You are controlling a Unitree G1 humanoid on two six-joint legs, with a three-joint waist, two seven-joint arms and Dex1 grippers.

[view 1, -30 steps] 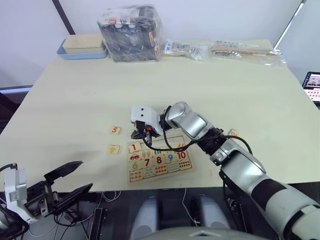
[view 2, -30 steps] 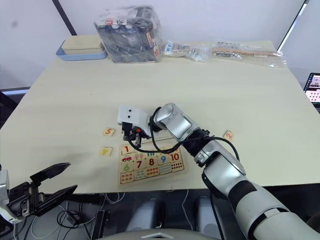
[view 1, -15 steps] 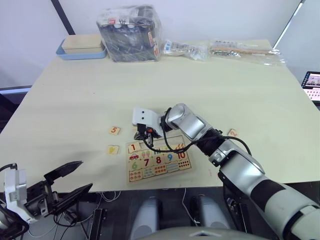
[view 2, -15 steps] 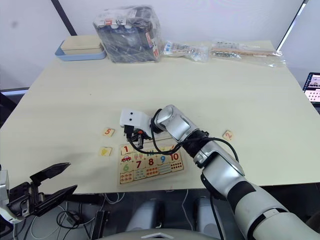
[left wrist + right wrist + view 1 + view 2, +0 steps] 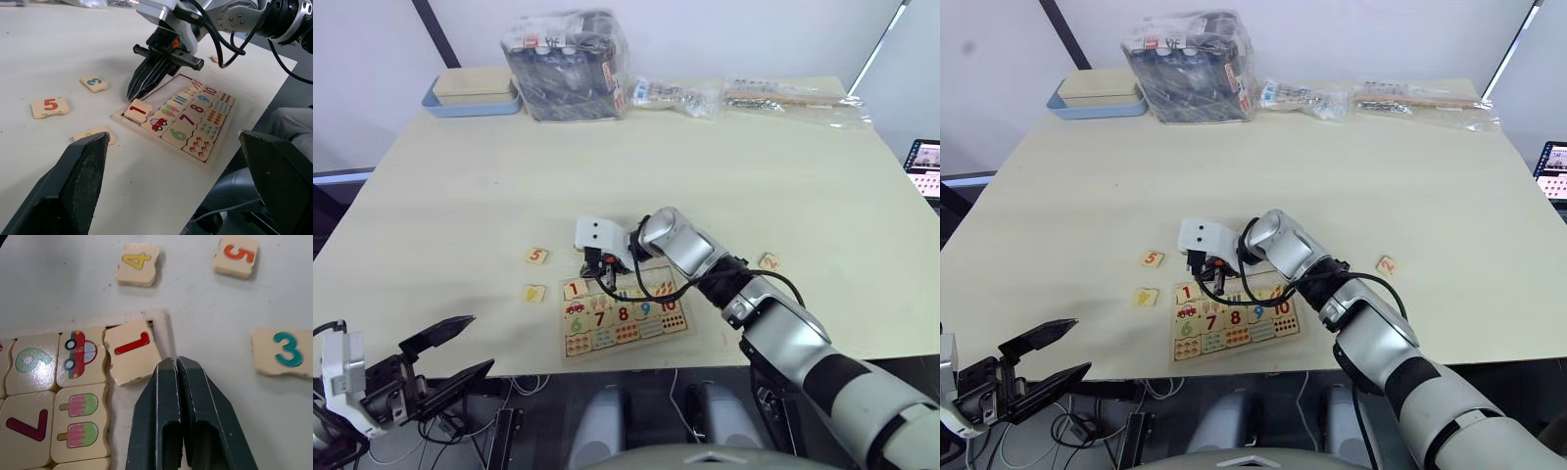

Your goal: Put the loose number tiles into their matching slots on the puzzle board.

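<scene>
The puzzle board [image 5: 625, 315] lies near the table's front edge. Tile 1 [image 5: 131, 356] sits slightly askew in its top-left corner slot. My right gripper [image 5: 176, 364] is shut and empty, its tips pointing down just beside tile 1 at the board's far-left corner [image 5: 131, 96]. Loose on the table are tile 3 [image 5: 285, 351] behind the board's far-left corner, tile 5 [image 5: 537, 256] and tile 4 [image 5: 534, 292] left of the board, and tile 2 [image 5: 769, 260] to its right. My left gripper [image 5: 480, 343] hangs open above table height at the table's front edge, holding nothing.
At the far left of the table is a blue tray with a wooden box [image 5: 475, 93], then a plastic-wrapped dark box [image 5: 570, 64]. Plastic bags [image 5: 783, 98] lie along the far edge. A screen [image 5: 925, 164] shows beyond the right side.
My right gripper, still shut, has slid a little to the right and toward me along the board's far-left corner. The loose tiles and the left gripper have not moved.
</scene>
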